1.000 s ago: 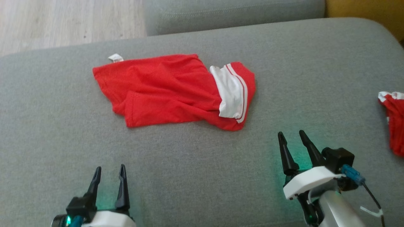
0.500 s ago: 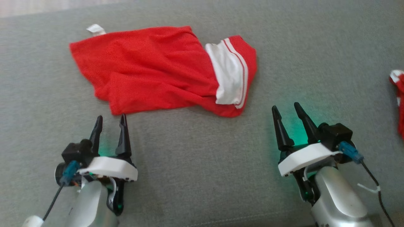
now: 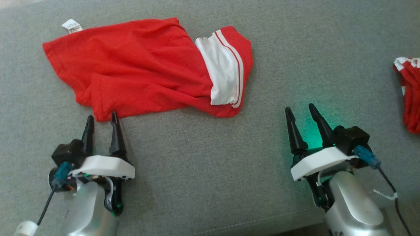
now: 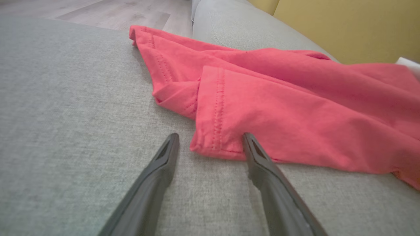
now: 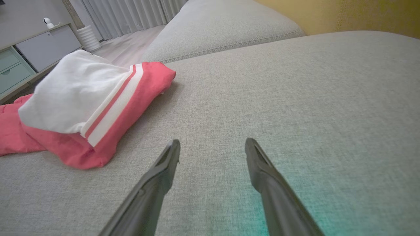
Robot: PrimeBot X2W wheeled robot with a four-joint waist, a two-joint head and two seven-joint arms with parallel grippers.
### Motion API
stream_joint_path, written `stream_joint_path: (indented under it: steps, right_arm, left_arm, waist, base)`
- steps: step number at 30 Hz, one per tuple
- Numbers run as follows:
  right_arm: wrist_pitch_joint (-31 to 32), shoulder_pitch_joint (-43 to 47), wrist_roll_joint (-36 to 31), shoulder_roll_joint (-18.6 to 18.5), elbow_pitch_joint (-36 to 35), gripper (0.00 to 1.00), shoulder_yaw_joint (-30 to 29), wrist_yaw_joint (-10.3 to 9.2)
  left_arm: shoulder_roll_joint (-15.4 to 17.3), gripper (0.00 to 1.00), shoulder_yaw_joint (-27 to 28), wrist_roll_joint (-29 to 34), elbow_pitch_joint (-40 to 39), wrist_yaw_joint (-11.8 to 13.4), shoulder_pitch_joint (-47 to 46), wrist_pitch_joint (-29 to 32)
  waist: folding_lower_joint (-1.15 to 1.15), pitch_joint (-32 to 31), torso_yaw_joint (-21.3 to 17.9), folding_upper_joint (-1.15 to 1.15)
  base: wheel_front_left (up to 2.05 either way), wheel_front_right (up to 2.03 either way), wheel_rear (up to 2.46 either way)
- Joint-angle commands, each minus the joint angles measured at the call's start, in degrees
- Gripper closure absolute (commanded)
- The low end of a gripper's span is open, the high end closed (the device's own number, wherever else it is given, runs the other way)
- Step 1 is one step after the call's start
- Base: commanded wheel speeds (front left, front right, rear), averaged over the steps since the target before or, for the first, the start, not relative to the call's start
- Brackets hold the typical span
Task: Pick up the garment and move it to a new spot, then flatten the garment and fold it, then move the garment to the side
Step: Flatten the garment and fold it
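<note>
Red garment [image 3: 137,65] lying crumpled, tag [image 3: 71,26] print unreadable, left gripper [image 3: 101,114] gaping at hem, right gripper [image 3: 299,107] gaping, right wrist view catching cabinet [image 5: 46,46]

The garment [image 3: 141,68] lies on the sofa cushion [image 3: 203,164], at 11 o'clock in the head view. The left pincer [image 3: 101,115], at 7 o'clock, points at the garment's near corner, which sits between its fingertips. The right pincer [image 3: 299,107], at 4 o'clock, stands well apart from the garment. A second garment [image 3: 410,95] lies at 3 o'clock, at the view's edge.
</note>
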Motion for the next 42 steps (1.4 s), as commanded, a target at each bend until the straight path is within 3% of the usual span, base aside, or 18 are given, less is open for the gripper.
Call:
stream_joint_path:
  steps: [1, 2, 8, 17, 22, 27, 29, 30, 42]
  right_arm:
    - [-0.37, -1.7, -0.36, 0.12, -1.79, 0.0, 1.06, -0.04]
    - [-0.37, -1.77, -0.37, 0.12, -1.74, 0.0, 1.03, -0.04]
    - [-0.37, -1.51, -0.25, 0.12, -1.4, 0.0, 0.37, -0.04]
    - [-0.37, 0.62, 0.9, 0.12, -1.0, 0.0, 0.5, -0.04]
    - [-0.37, 1.48, 1.95, 0.12, -1.25, 0.0, 1.82, -0.04]
    - [-0.37, 1.69, 1.76, 0.12, -1.22, 0.0, 2.42, -0.04]
    - [-0.37, 1.37, 1.53, 0.12, -1.43, 0.0, 3.36, -0.04]
    - [-0.37, 1.11, 1.52, 0.12, -1.63, 0.0, 4.16, -0.04]
    - [-0.37, -5.78, 4.51, 0.12, -2.55, 0.0, 14.91, -0.04]
  left_arm:
    - [0.49, 0.57, 1.27, -0.49, 0.43, -0.52, -1.36, 0.16]
    - [0.49, 1.0, 1.21, -0.31, 0.37, -0.53, -1.47, 0.16]
    - [0.49, 1.0, 1.73, -1.72, -4.11, -0.56, -0.46, 0.16]
    - [0.49, 1.0, 1.65, -2.98, -13.46, -0.45, 8.44, 0.16]
    - [0.49, 1.0, 1.4, -2.23, -13.67, -0.12, 14.01, 0.16]
    - [0.49, 1.0, 1.13, -3.2, -11.97, 1.85, 16.3, 0.16]
    - [0.49, 0.37, 0.27, -3.36, -11.69, 2.44, 16.23, 0.16]
    - [0.49, 0.0, -0.33, -3.53, -11.55, 2.73, 16.06, 0.16]
    - [0.49, 0.0, -5.93, -4.17, -13.5, 4.13, 13.19, 0.16]
  waist:
    - [0.0, 0.07, 0.02, 0.0]
    - [0.0, 0.14, 0.07, 0.0]
    - [0.0, -1.09, 1.64, 0.0]
    - [0.0, -7.16, 8.25, 0.0]
    - [0.0, -9.21, 10.63, 0.0]
    - [0.0, -9.37, 11.86, 0.0]
    - [0.0, -9.12, 12.24, 0.0]
    - [0.0, -8.98, 12.43, 0.0]
    - [0.0, -7.04, 14.54, 0.0]
  base:
    - [0.0, 0.0, 0.0]
    - [0.0, 0.0, 0.0]
    - [0.0, 0.0, 0.0]
    - [0.0, 0.0, 0.0]
    - [0.0, 0.0, 0.0]
    - [0.0, 0.0, 0.0]
    - [0.0, 0.0, 0.0]
    - [0.0, 0.0, 0.0]
    - [0.0, 0.0, 0.0]
